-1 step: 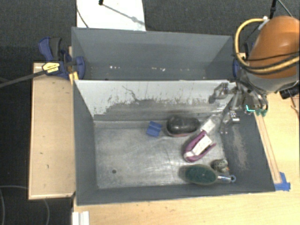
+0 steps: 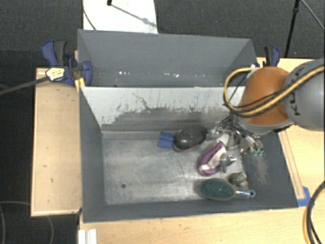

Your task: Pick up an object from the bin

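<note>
My gripper [image 2: 232, 140] is low in the right part of the bin, its metal body showing under the arm's orange cover. Right beside and below it lies a curved purple and white thing [image 2: 209, 159]; whether the gripper touches it I cannot tell. To the left of the gripper rests a dark grey oval thing [image 2: 189, 138], with a small blue block [image 2: 165, 140] against its left side. Toward the bin's front, below the gripper, lie a dark green oval thing [image 2: 216, 189] and a small brownish lump [image 2: 237, 178].
A small blue piece [image 2: 248, 192] sits at the right end of the green oval, near the front wall. The arm with its orange cover and cables reaches in over the bin's right wall. The left half of the floor is bare grey metal.
</note>
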